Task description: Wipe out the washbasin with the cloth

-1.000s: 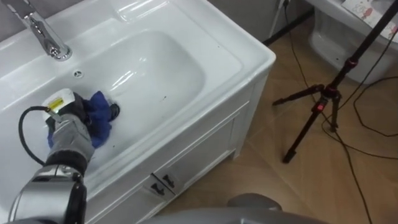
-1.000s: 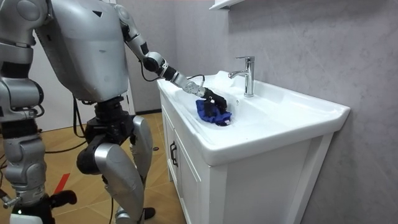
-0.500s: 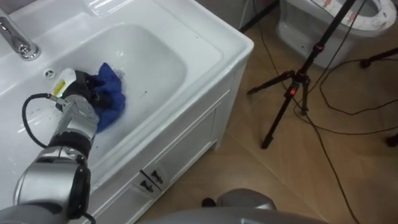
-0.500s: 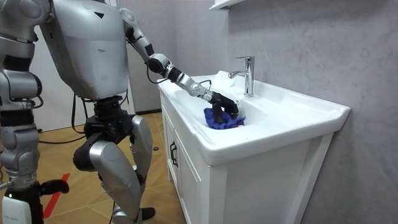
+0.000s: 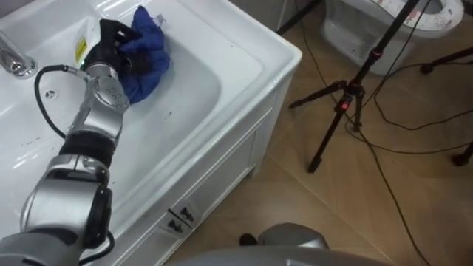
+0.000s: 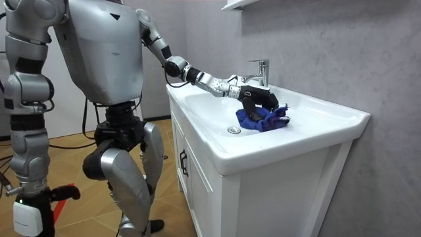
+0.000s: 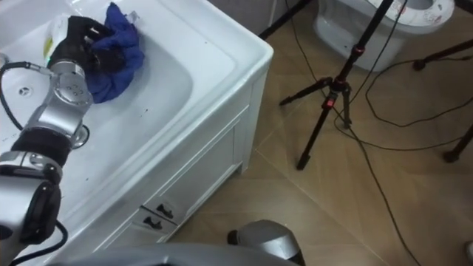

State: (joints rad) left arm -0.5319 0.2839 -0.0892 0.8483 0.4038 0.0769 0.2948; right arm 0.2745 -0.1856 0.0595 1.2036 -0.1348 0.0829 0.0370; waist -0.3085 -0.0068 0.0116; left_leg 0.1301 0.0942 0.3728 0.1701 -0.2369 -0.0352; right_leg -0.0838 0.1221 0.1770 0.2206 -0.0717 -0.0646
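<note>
Left hand (image 5: pixel 111 46), dark fingers curled round a crumpled blue cloth (image 5: pixel 150 58) and pressing it to the far end of the white ceramic basin (image 5: pixel 251 55), chrome tap (image 5: pixel 13 63) near the wrist; wiping judged mid-course, the bowl nearer the robot seemingly left to cover.

The basin (image 5: pixel 244 55) is smooth, glossy white ceramic with bright reflections. The cloth (image 5: pixel 148 55) is soft blue fabric, matt and creased. The left hand (image 5: pixel 111 41) has a matt black covering. The faucet (image 6: pixel 262 79) is polished chrome metal. The cabinet front (image 5: pixel 214 185) is smooth, white and lacquered. The wall (image 6: pixel 329 46) looks like rough, matt grey plaster. The floor (image 5: pixel 295 199) is wood-grain plank with a slight sheen.
</note>
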